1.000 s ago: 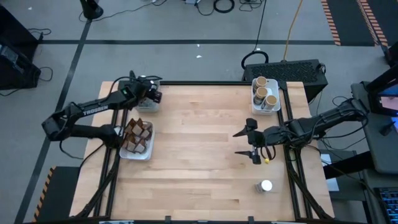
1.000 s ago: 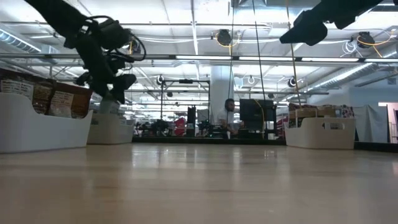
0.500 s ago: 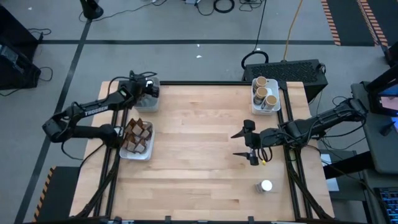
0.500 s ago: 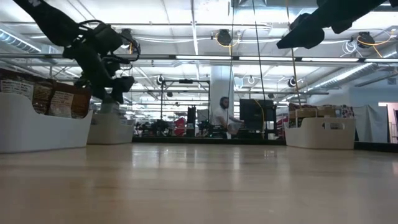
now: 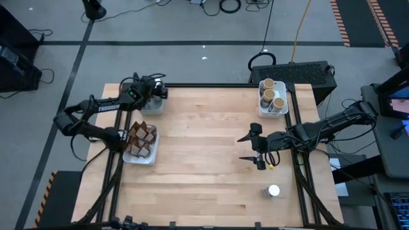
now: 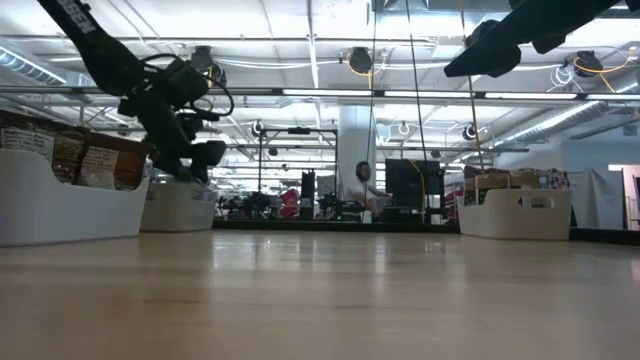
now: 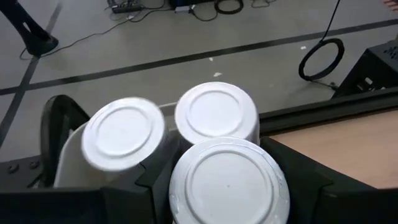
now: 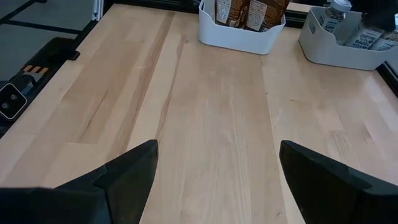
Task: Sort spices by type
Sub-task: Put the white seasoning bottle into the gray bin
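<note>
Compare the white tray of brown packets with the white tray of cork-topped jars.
The white tray of brown packets sits at the table's left edge; the white tray of cork-topped jars sits at the far right corner. The first is packed with crinkled packets, the second with three upright jars. Both are white and rectangular.

the middle of the table (image 5: 198,147) lies bare — wide passage between both arms. obstacles sit at the edges: the tray of brown packets (image 5: 140,142) at the left edge, the tray of white-lidded jars (image 7: 124,134) at the far left corner (left gripper (image 5: 155,94) over it), the tray of cork-topped jars (image 5: 271,97) far right, and one lone white-lidded jar (image 5: 273,190) near right.
</note>
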Controlling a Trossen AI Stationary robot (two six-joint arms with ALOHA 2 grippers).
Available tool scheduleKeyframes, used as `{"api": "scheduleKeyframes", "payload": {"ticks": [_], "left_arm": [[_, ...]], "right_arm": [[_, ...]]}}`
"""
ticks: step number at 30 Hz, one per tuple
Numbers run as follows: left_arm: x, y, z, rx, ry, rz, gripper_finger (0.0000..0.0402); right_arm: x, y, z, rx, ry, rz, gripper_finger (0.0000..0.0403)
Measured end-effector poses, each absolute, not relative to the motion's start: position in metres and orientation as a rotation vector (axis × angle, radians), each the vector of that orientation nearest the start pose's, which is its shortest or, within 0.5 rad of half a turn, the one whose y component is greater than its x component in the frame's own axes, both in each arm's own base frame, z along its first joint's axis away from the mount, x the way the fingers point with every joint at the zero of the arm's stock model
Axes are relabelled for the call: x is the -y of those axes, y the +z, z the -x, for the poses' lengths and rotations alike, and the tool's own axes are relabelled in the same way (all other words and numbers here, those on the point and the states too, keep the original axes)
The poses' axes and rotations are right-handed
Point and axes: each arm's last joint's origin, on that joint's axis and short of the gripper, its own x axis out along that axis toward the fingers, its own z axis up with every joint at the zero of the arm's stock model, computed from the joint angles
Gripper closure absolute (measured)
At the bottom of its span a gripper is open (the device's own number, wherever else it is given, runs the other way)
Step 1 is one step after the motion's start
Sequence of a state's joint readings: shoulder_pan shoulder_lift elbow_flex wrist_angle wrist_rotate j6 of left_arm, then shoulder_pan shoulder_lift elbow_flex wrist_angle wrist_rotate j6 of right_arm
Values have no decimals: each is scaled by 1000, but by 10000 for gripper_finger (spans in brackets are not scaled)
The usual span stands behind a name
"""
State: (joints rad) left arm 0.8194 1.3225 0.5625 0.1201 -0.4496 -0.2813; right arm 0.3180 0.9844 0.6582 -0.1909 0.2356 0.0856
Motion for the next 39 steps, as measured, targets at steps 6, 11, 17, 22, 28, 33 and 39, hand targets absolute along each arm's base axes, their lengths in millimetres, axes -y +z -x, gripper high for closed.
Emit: {"api": "scheduleKeyframes", "payload": {"ticks": [6,11,17,22,28,33,39], "left_arm": [[-195,171,-163,-502,1325,361,200],[-196,169,-163,-514,1326,361,200],[-196,170,-164,-512,1331,360,141],[-196,170,-163,-512,1331,360,82],[-193,191,-162,-423,1327,343,73],[-179,234,-166,-248,1226,314,72],[-139,268,-184,-124,847,310,72]], "right_arm": [[-59,254,-200,-501,60,62,83],[-59,254,-200,-502,60,61,83],[-59,254,-200,-502,60,60,83],[-59,254,-200,-502,60,60,83],[-59,254,-200,-502,59,58,83],[-59,254,-200,-501,59,57,83],[-59,254,-200,-503,54,37,83]]}}
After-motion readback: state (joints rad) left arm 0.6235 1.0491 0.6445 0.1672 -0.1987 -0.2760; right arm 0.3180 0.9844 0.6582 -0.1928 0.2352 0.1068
